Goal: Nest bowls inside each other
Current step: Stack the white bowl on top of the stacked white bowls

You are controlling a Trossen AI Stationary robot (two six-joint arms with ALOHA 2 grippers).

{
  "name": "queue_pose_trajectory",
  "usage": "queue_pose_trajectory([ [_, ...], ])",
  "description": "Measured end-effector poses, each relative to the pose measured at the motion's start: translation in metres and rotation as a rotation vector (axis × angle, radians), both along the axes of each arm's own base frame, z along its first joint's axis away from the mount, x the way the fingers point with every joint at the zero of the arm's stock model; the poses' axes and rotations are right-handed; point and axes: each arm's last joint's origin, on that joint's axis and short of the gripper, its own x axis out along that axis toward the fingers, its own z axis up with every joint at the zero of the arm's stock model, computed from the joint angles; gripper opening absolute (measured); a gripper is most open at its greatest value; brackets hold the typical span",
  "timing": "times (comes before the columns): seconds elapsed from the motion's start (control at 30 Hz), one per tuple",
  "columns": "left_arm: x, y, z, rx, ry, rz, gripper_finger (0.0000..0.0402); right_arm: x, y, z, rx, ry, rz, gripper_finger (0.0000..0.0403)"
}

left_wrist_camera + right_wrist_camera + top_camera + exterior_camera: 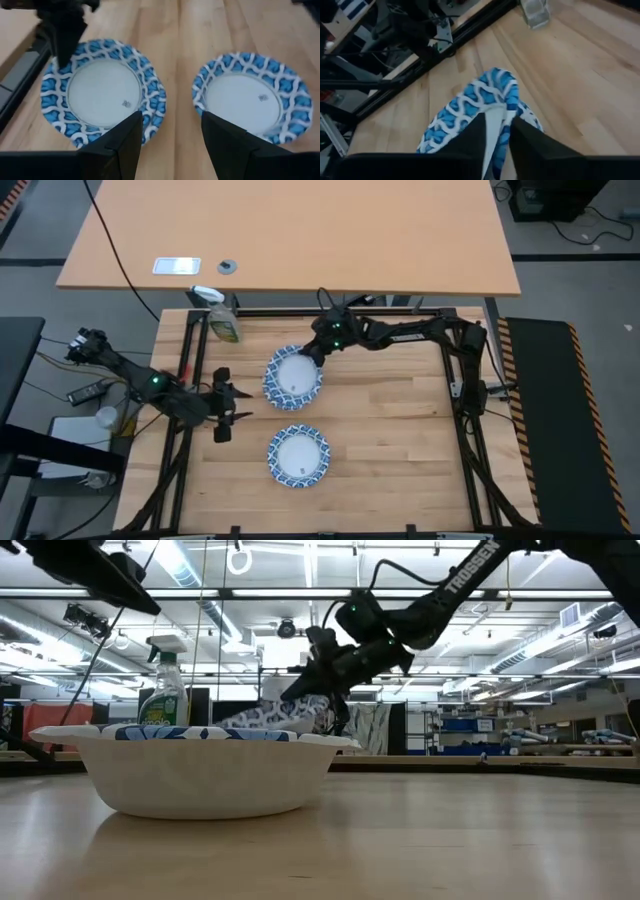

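the left end effector (236,405) sits at the left side of the wooden worktop (400,440), fingers spread and holding nothing, pointing toward the middle where the bowls lie. its own camera looks past its two dark fingers (125,140) at blue-rimmed bowls side by side on the wood.

just behind it, at the back left corner, a green-yellow spray bottle (222,315) stands; in the low view the bottle (163,690) rises behind the near bowl.

in the middle of the worktop, the near bowl (298,455) rests flat on the wood, apart from both arms; it fills the left foreground of the low view (205,770). behind it lies the far bowl, a white centre with a patterned rim; whether it is a single bowl or more than one nested there cannot be told.

the right end effector (318,352) reaches in from the right side to the back rim of that bowl. its fingers (470,137) are close together around a tilted blue-and-white rim (485,100), pinching the edge of the far bowl. in the low view that bowl (270,712) hangs tilted under the right end effector (325,690).
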Motion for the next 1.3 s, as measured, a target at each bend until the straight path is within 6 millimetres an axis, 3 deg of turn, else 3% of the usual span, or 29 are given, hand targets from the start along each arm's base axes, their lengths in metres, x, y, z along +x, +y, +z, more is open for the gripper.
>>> queue_pose_trajectory([
  [0.2, 0.008, -0.003, -0.010, 0.072, 0.063, 0.023, 0.0205, 0.000, 0.002, -0.001, 0.059, -0.001, 0.035, 0.0166],
  [0.33, 0.013, -0.004, -0.014, 0.156, 0.079, 0.053, 0.0205, -0.002, 0.002, -0.005, 0.035, 0.066, -0.062, 0.0194],
  [0.43, 0.017, -0.004, -0.017, 0.176, 0.095, 0.073, 0.0205, -0.003, 0.004, -0.009, -0.011, 0.130, -0.127, 0.0195],
  [0.6, 0.022, 0.000, -0.020, 0.168, 0.111, 0.124, 0.0205, 0.001, 0.011, -0.007, 0.035, 0.097, -0.072, 0.0193],
  [0.8, 0.022, 0.001, -0.020, 0.161, 0.104, 0.129, 0.0205, 0.000, 0.011, 0.011, 0.054, 0.024, -0.088, 0.0192],
  [1.0, 0.023, 0.000, -0.018, 0.148, 0.082, 0.130, 0.0205, 0.000, 0.013, -0.011, 0.083, 0.143, -0.124, 0.0192],
  [1.3, 0.032, 0.001, -0.020, 0.127, 0.080, 0.126, 0.0205, 0.000, 0.022, -0.015, 0.115, 0.190, -0.131, 0.0192],
])
